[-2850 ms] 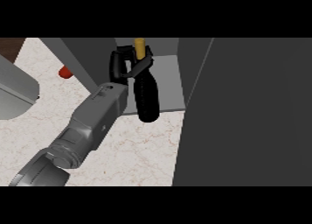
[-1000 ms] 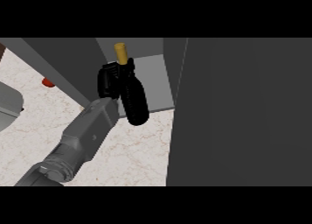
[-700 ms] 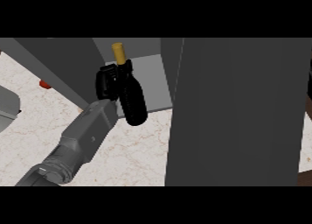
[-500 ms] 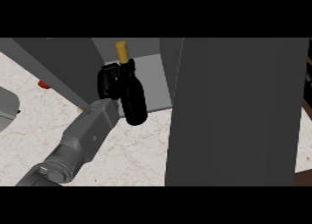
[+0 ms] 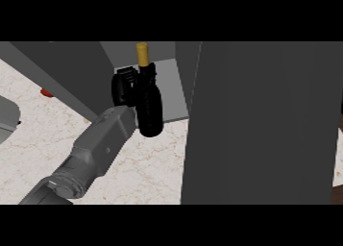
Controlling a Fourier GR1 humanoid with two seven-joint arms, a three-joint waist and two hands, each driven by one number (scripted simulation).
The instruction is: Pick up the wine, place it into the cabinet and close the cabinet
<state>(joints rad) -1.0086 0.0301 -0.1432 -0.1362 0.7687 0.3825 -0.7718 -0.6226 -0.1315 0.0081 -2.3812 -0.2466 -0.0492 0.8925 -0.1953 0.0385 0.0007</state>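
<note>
just one wine bottle (image 5: 150,103), held by one hand (image 5: 124,91).

Wine at the cabinet mouth
The left hand (image 5: 126,89) curls round the dark wine bottle (image 5: 150,108), yellow top up, beside the cabinet door (image 5: 266,125).

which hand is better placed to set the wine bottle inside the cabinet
Left. The left hand is curled round the black wine bottle with the yellow top, right at the grey cabinet's opening. The right hand isn't visible.

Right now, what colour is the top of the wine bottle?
Yellow, on a black wine bottle; head view.
</note>
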